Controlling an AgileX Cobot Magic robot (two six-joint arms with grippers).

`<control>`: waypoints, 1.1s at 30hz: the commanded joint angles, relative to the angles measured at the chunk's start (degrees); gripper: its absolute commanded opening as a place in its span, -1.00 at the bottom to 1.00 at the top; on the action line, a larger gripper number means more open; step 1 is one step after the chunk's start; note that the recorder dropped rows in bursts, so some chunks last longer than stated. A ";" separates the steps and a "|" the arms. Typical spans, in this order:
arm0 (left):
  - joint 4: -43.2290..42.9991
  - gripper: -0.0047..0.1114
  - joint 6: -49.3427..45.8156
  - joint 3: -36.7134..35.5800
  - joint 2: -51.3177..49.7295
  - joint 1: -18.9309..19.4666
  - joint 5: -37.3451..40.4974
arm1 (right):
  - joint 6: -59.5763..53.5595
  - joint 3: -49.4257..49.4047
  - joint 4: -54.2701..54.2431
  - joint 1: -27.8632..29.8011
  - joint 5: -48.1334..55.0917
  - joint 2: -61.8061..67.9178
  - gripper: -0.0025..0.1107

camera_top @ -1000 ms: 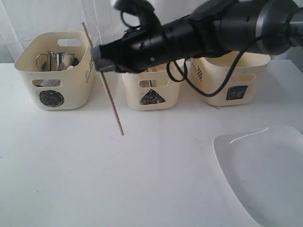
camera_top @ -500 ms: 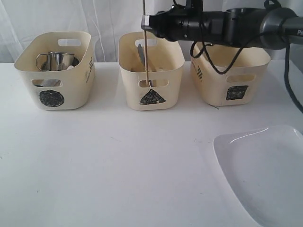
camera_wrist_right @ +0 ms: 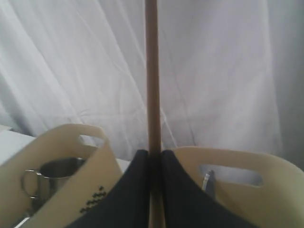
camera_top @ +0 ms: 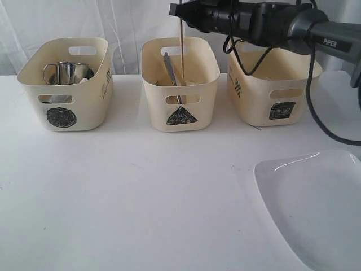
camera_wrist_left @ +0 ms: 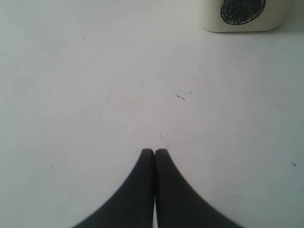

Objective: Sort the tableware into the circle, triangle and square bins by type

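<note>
Wooden chopstick (camera_top: 181, 53) hung upright, pinched in my right pincer (camera_wrist_right: 152, 156) with its lower end inside the triangle bin (camera_top: 206, 90) beside the cutlery (camera_top: 168, 68), held vertical, I judged, to drop in cleanly, while my left pincer (camera_wrist_left: 154, 153) hovered pressed together and empty above the table (camera_wrist_left: 95, 71).

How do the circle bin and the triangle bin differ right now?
The circle bin holds a steel mug; the triangle bin holds a steel utensil. The right end effector holds a wooden chopstick upright over the triangle bin; nothing hangs over the circle bin. Both are cream with handle slots.
</note>
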State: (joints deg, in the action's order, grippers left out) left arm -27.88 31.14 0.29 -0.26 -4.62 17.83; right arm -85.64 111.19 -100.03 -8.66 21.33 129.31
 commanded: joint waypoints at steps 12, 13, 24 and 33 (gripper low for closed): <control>0.00 -0.92 0.07 -0.29 0.26 0.15 0.13 | 7.75 0.14 0.08 1.25 5.38 2.75 -0.14; 0.00 -0.92 0.07 -0.29 0.26 0.15 0.13 | 10.18 0.14 0.08 1.67 7.32 2.11 -0.14; 0.00 -0.92 0.07 -0.29 0.26 0.15 0.13 | 49.78 -1.13 53.34 10.88 37.24 -10.67 -0.91; 0.00 -0.92 0.07 -0.29 0.26 0.15 0.13 | 49.88 -15.43 56.04 22.24 41.47 -30.78 -0.96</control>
State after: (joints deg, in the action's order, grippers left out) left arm -27.88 31.14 0.29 -0.26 -4.62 17.83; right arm -36.06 100.36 -45.51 9.51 61.22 104.71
